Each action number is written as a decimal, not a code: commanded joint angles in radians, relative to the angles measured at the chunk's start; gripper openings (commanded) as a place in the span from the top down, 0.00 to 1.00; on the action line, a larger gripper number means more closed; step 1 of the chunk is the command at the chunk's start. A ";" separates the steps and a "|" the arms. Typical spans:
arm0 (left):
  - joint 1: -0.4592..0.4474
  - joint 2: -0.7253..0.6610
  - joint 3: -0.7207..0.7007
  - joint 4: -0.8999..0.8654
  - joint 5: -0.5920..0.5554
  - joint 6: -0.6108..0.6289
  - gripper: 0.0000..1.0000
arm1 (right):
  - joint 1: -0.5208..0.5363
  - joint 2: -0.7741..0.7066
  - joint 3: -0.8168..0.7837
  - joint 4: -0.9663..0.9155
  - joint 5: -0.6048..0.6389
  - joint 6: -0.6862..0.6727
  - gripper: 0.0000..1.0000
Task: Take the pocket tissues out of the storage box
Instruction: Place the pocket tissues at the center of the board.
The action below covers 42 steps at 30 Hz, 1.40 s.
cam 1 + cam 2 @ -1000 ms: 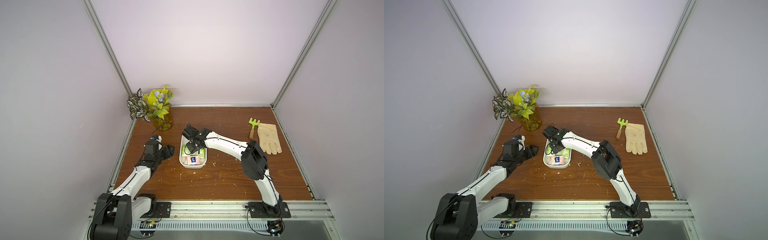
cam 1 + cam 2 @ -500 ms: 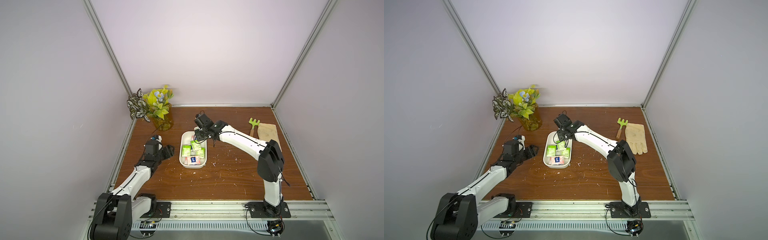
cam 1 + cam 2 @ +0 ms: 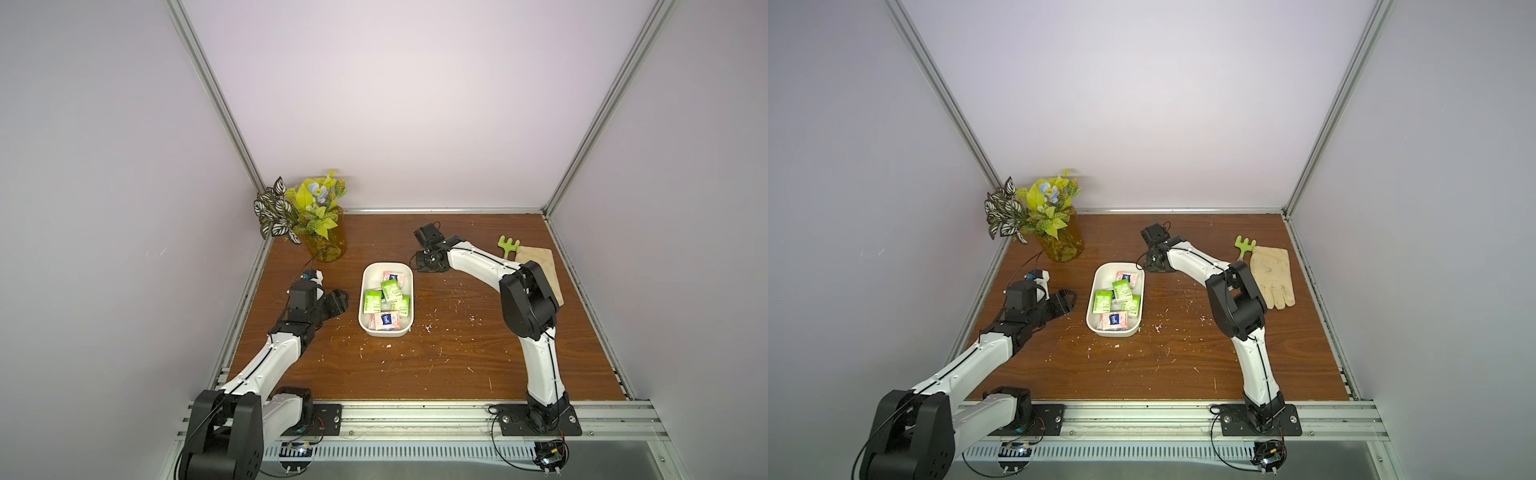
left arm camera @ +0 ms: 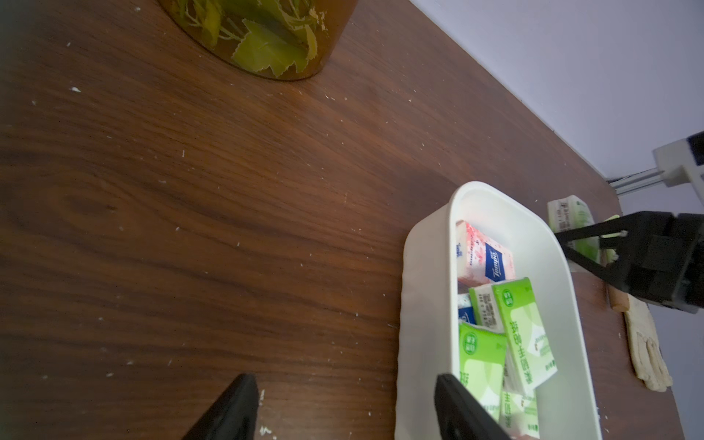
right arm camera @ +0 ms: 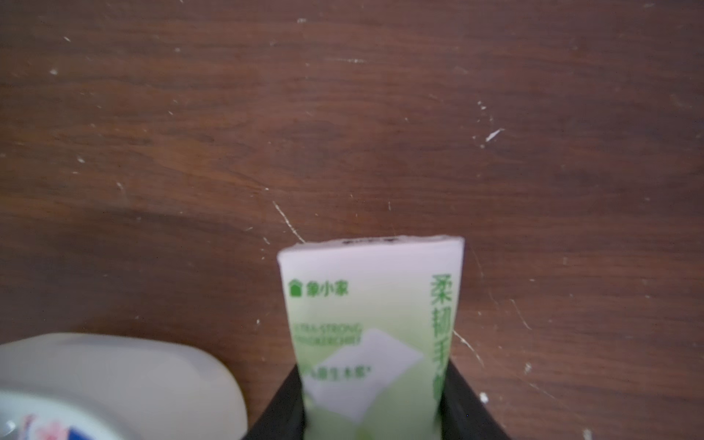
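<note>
The right gripper clamps a green-and-white packet between its fingers, above the wooden table just beside the storage box. The other pocket tissues lie inside. The left gripper gapes empty beside it.

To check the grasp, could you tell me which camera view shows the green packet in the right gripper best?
The right wrist view: the green packet fills the frame between the fingers. The left wrist view shows it small, beyond the storage box. In both top views the right gripper hides it.
</note>
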 commanded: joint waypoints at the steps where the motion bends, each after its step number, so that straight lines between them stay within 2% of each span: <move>1: 0.010 -0.006 -0.014 0.005 -0.004 -0.004 0.30 | -0.004 0.013 0.056 -0.023 0.022 0.017 0.54; 10: 0.010 0.000 -0.018 0.009 -0.001 -0.001 0.30 | -0.010 0.071 0.093 -0.042 0.048 0.029 0.53; 18: 0.010 0.005 -0.017 0.012 0.001 0.000 0.30 | -0.013 0.095 0.093 -0.039 0.042 0.056 0.48; 23: 0.010 0.010 -0.013 0.011 0.002 0.001 0.30 | -0.013 0.103 0.097 -0.047 0.048 0.050 0.42; 33: 0.010 -0.001 -0.013 0.006 0.009 0.000 0.30 | 0.000 0.023 0.146 -0.103 0.072 0.014 0.20; 36: 0.010 0.002 -0.012 0.023 0.044 -0.001 0.30 | 0.020 -0.024 0.139 -0.107 0.076 0.000 0.13; 42: 0.008 0.067 0.021 0.084 0.208 -0.013 0.32 | 0.091 -0.111 0.128 -0.140 0.092 -0.016 0.07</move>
